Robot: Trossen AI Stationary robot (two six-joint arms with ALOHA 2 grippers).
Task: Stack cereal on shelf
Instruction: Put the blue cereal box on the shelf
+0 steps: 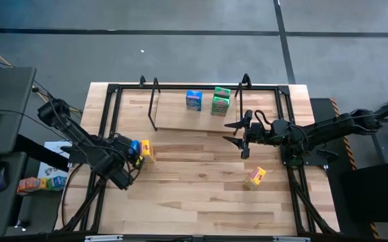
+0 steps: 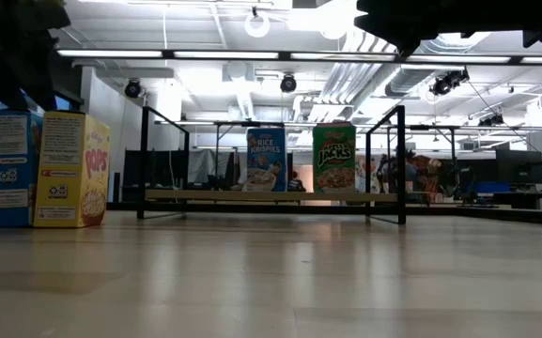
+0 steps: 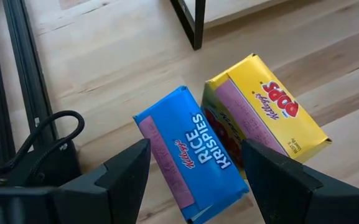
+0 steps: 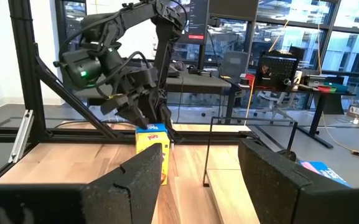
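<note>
A blue cereal box (image 3: 191, 155) and a yellow one (image 3: 266, 112) stand upright side by side on the table at its left (image 1: 140, 149). My left gripper (image 3: 195, 149) hangs open just above the blue box, one finger to each side of it, without touching. The shelf (image 1: 173, 113) at the far middle bears a blue box (image 1: 194, 99) and two green boxes (image 1: 220, 101) on its wooden board. Another yellow box (image 1: 255, 177) stands upright on the table at the right. My right gripper (image 1: 231, 132) waits open and level by the shelf's right end.
The black frame (image 1: 106, 128) edges the table. Thin black uprights of the shelf (image 2: 401, 164) stand at its corners. Beside the table's left, several more small boxes (image 1: 35, 183) lie on a sheet. Bare wood lies between the two arms.
</note>
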